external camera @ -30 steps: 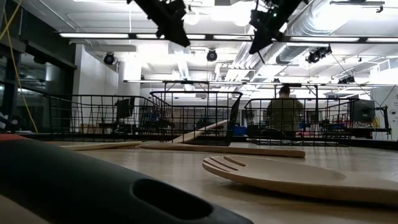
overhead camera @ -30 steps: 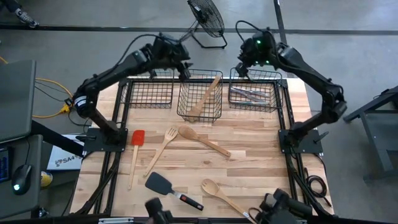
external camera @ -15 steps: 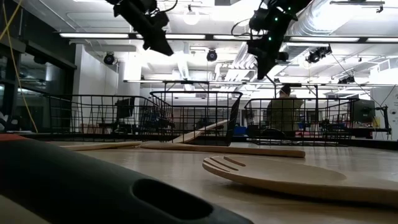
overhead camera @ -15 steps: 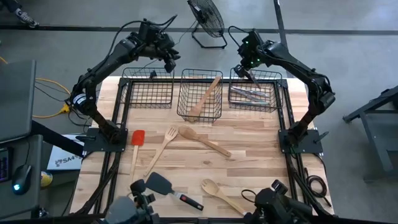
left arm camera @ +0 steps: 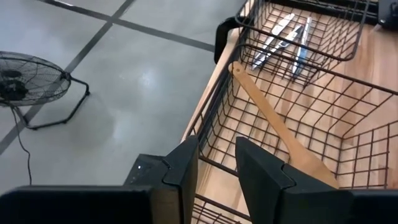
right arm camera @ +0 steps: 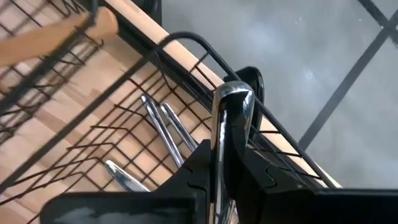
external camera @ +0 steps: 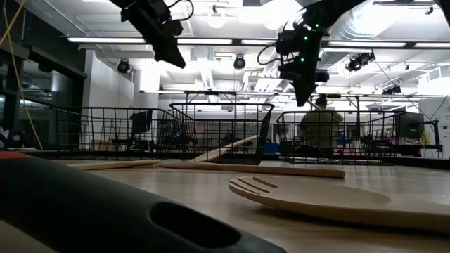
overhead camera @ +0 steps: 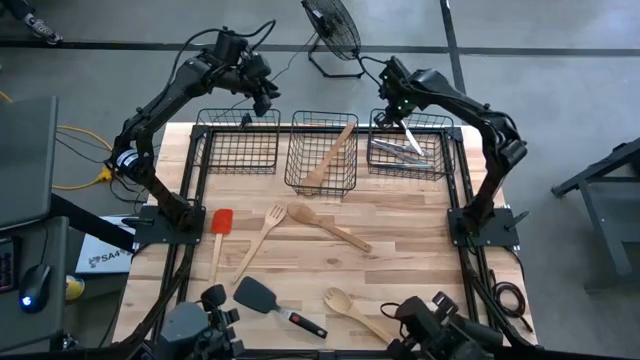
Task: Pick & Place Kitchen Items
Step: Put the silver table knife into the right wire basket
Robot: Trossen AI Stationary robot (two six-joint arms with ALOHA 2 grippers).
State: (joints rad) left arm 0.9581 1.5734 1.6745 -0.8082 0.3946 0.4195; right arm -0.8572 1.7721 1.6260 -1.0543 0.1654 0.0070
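Note:
My right gripper (overhead camera: 403, 118) hangs over the right wire basket (overhead camera: 436, 168), shut on a silver cutlery piece (overhead camera: 411, 138). More silver cutlery (overhead camera: 392, 150) lies on that basket's floor. My left gripper (overhead camera: 262, 97) stands open and holds nothing, high over the far edge between the left basket (overhead camera: 240, 150) and the middle basket (overhead camera: 298, 172). A wooden spoon (overhead camera: 332, 155) leans in the middle basket. On the table lie a red spatula (overhead camera: 220, 224), a wooden fork (overhead camera: 264, 232), two wooden spoons (overhead camera: 326, 226) (overhead camera: 356, 311) and a black turner (overhead camera: 262, 296). My right gripper pinches the silver cutlery piece between its two fingers (right arm camera: 199, 163), which lie along its length. Its rounded end (right arm camera: 233, 98) sticks out past the fingertips. The gripper points steeply down, and the piece reaches down into the right basket.
A floor fan (overhead camera: 332, 28) stands beyond the table's far edge. The three baskets line the far side, and dark rails (overhead camera: 462, 200) run along the left and right sides. A person (external camera: 321, 126) is in the room behind.
My left gripper has swung from over the middle basket's far edge toward the table's left. My right gripper has come down toward the right basket and tipped more steeply downward, still shut on the silver piece.

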